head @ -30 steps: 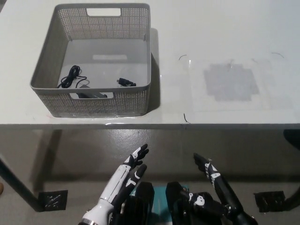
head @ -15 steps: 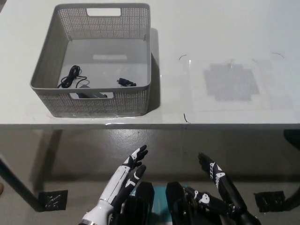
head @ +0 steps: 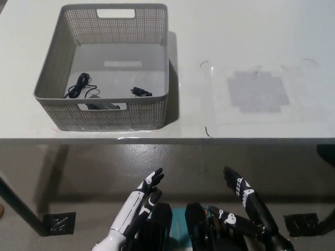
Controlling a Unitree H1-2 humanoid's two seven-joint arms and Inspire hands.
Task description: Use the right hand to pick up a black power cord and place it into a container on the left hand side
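The black power cord (head: 84,86) is lying coiled inside the grey basket (head: 52,67) on the table's (head: 235,31) left side. Both hands are held short of the table edge, fingers spread and holding nothing: the right hand (head: 246,201) and the white left hand (head: 140,201).

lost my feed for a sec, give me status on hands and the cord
Left hand and right hand both open, low, short of the table. Black cord lies in the basket. Nothing in the way.
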